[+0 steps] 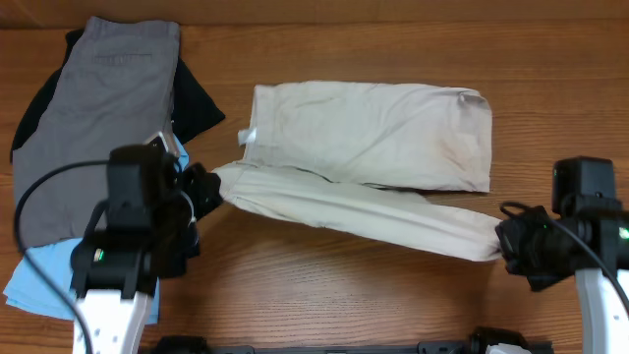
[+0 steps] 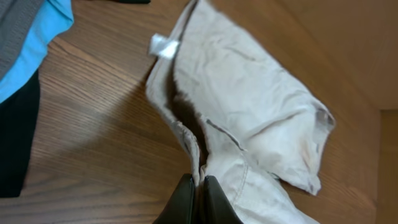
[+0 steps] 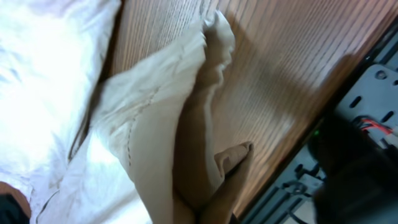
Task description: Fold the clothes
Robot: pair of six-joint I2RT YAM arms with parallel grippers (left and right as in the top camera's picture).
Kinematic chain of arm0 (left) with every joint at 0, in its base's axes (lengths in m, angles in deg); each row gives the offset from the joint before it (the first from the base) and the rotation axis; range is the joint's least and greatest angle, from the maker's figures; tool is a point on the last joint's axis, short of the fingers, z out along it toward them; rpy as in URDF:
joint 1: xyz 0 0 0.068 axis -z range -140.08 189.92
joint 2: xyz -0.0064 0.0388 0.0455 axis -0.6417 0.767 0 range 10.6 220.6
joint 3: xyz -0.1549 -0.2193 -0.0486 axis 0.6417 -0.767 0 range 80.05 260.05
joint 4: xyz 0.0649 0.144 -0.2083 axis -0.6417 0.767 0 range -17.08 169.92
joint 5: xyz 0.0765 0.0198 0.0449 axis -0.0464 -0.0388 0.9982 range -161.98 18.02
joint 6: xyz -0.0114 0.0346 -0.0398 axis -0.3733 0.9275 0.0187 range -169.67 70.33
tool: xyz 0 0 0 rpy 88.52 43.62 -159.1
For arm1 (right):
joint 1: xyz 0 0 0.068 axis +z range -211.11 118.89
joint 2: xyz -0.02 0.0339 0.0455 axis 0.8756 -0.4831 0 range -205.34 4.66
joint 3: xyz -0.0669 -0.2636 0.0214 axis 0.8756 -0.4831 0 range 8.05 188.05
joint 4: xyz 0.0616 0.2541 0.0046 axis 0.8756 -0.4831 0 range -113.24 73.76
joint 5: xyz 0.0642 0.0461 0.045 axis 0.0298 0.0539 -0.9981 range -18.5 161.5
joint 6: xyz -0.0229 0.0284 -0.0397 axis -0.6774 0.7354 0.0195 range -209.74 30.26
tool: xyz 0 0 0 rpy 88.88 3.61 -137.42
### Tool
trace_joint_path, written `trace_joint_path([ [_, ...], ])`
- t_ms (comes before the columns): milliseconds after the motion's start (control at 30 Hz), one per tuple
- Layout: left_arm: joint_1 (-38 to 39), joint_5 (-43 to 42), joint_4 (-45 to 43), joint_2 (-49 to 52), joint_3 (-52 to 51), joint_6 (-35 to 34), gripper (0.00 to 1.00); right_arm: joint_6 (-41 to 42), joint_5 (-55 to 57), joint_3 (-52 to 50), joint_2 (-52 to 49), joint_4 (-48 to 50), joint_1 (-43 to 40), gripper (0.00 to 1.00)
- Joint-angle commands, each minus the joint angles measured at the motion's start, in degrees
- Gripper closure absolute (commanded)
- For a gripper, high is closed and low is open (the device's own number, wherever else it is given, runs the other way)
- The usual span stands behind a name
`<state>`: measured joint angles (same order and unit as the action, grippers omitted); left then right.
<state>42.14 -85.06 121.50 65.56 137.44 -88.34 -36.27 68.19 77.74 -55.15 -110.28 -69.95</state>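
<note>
I have the khaki shorts (image 1: 373, 133) lying on the wooden table (image 1: 393, 39) just to the right of the grey shorts (image 1: 98, 128), with their long axis running away from that pile. The waist end and its small white label (image 1: 246, 136) point toward the grey shorts, and the leg hems point away. The far leg lies flat as a smooth, pale rectangle of woven cotton with a faint darker smudge near its hem. The near leg is drawn into a narrow, creased band that slants toward me as it gets further from the grey shorts. My left gripper (image 1: 211, 187), right beside the grey shorts, has its jaws pinched tight on the waist corner. In the left wrist view the dark fingers (image 2: 183, 199) meet with only a fold of stitched fabric between them. My right gripper (image 1: 501, 246) is at the end of the band furthest from the grey shorts and is clamped on the hem, though in the right wrist view bunched cloth covers the fingertips. The grey shorts are matte, with a welt pocket. They lie on a black garment (image 1: 197, 103) and light-blue shorts (image 1: 44, 280), both mostly covered, and my left arm hides part of the blue pair.
</note>
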Motion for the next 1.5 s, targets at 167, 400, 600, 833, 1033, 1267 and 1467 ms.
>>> trace_joint_path([
  [167, -2.19, 9.05, 5.7, -4.42, 1.7, 2.71, 0.96, -6.49, 10.88, 3.89, 6.6, -1.31, -0.55, 0.96],
  [400, -2.21, 14.4, 4.5, -0.72, 1.7, 2.69, 0.96, -10.67, 11.04, 3.82, 2.25, 8.66, -0.55, 0.96],
  [600, -2.19, 14.95, -2.95, 7.04, 1.7, 2.67, 0.96, -13.53, 11.04, 3.82, -8.13, 17.44, -0.55, 0.96],
  [833, -2.19, 14.82, -19.41, 18.78, 1.7, 2.69, 0.96, -15.61, 10.93, 3.82, -20.06, 28.15, -0.55, 0.96],
  [1033, -2.19, 11.19, -34.03, 27.36, 1.7, 2.38, 0.96, -16.46, 10.78, 3.82, -26.8, 36.57, -0.55, 0.96],
  [1267, -2.14, 11.17, -46.12, 32.87, 1.7, 2.27, 0.96, -17.55, 10.6, 3.82, -31.15, 45.29, -0.55, 0.96],
  [1467, -1.88, 13.18, -50.42, 34.29, 1.7, 2.29, 0.96, -17.79, 9.01, 3.78, -34.29, 49.94, -0.48, 0.96],
])
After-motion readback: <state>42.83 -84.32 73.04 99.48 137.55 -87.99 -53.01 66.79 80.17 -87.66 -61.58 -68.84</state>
